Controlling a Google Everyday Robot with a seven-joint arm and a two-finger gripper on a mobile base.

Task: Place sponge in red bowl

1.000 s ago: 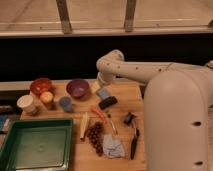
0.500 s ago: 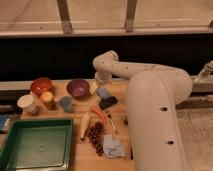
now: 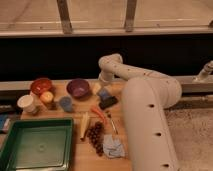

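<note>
The red bowl (image 3: 41,85) stands at the back left of the wooden table (image 3: 80,160). A small blue-grey block that looks like the sponge (image 3: 104,93) lies right of the purple bowl (image 3: 78,88), with a pale yellow piece (image 3: 96,87) beside it and a black object (image 3: 108,102) just in front. My white arm bends down from its elbow (image 3: 112,62), and the gripper (image 3: 103,86) is right above the sponge, far right of the red bowl. I cannot tell whether it touches the sponge.
A white cup (image 3: 27,103), an orange ball (image 3: 46,97) and a blue cup (image 3: 65,103) stand in front of the bowls. A green tray (image 3: 35,145) fills the front left. A banana (image 3: 84,125), carrot (image 3: 98,113), grapes (image 3: 95,137) and blue cloth (image 3: 114,147) lie mid-table. My arm body (image 3: 150,125) covers the right side.
My arm has swung left and its bulk now covers the table's right side. The gripper has come down over the sponge by the purple bowl. The objects have not moved.
</note>
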